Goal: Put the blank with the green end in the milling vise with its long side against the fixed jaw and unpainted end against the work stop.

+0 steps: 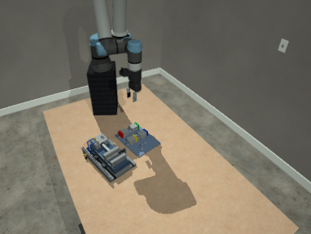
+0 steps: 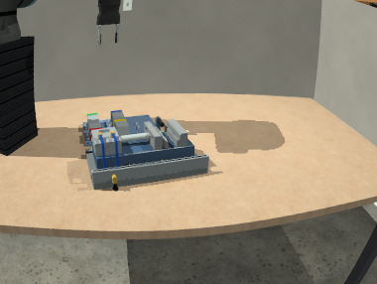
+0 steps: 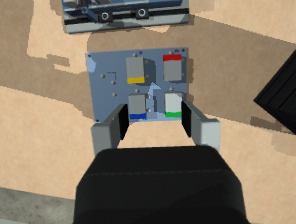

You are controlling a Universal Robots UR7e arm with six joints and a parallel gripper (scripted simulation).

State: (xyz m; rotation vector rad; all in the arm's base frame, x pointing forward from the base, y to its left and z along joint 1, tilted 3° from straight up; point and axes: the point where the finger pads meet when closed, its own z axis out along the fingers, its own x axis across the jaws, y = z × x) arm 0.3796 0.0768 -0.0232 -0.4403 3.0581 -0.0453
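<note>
The pincer (image 3: pixel 152 122) hangs high above the worktop (image 1: pixel 229 180) with its fingers spread wide and nothing between them. The green-ended blank (image 3: pixel 173 105) lies flat on the blue plate (image 3: pixel 102 95), beside the blue-ended blank (image 3: pixel 137 106), with the yellow-ended blank (image 3: pixel 135 69) and the red-ended blank (image 3: pixel 172 67) in the far row. In the top view the milling vise (image 1: pixel 107 156) stands just beside the plate, near the black pedestal (image 1: pixel 102 87).
</note>
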